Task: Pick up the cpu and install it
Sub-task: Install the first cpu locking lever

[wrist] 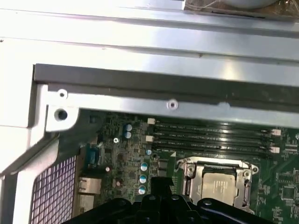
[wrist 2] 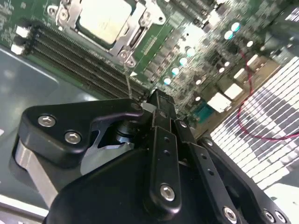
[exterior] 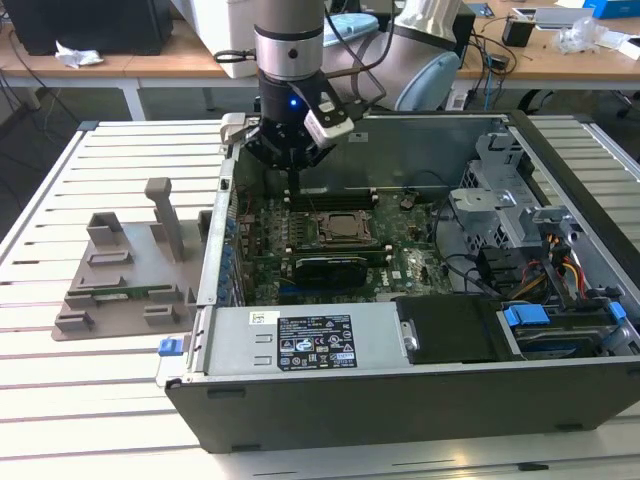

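Observation:
The cpu, a flat square with a silver-grey top, lies inside the metal-framed socket on the green motherboard. It shows in both wrist views. My gripper hangs over the back left part of the open computer case, behind and to the exterior view's left of the socket. In the second wrist view its black fingers meet at the tip, shut, and I see nothing held between them. A thin socket lever stands up close to the tip.
Memory slots run between the socket and the case's back wall. A power supply box sits at the front and a drive cage with cables on the right. A grey fixture stands outside the case on the slatted table.

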{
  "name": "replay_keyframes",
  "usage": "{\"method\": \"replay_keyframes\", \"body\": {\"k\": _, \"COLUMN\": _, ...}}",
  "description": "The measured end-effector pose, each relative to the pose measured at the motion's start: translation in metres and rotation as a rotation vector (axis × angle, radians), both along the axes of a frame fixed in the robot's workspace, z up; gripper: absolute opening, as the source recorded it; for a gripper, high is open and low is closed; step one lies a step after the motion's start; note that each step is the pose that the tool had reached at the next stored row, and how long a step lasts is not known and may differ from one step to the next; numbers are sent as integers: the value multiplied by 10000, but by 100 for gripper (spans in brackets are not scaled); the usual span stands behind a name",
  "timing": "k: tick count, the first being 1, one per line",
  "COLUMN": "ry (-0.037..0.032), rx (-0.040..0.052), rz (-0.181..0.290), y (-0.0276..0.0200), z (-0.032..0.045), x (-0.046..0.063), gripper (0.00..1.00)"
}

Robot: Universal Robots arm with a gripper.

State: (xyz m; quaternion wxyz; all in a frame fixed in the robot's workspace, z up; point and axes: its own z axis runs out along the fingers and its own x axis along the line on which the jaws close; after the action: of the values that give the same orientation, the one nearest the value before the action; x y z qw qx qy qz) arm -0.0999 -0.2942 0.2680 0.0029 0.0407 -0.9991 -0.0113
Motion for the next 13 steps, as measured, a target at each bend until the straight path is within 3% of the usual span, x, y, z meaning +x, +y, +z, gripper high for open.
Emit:
{"method": "replay_keyframes", "body": {"k": 4, "ry": -2, "rx": 2, "rz": 1, "y": 87, "z": -36, "x": 0, "gripper": 11}}
{"method": "replay_keyframes", "body": {"k": 8, "ry": 1, "rx": 1, "rz": 0, "y": 94, "z": -56, "x": 29, "gripper": 11}}
{"method": "replay_keyframes", "body": {"k": 10, "ry": 4, "rx": 2, "rz": -1, "y": 94, "z": -62, "x": 167, "gripper": 11}}
{"method": "replay_keyframes", "body": {"k": 12, "ry": 65, "rx": 9, "rz": 0, "y": 95, "z": -76, "x": 379, "gripper": 11}}
{"method": "replay_keyframes", "body": {"k": 13, "ry": 84, "rx": 48, "rz": 3, "y": 94, "z": -82, "x": 410, "gripper": 11}}
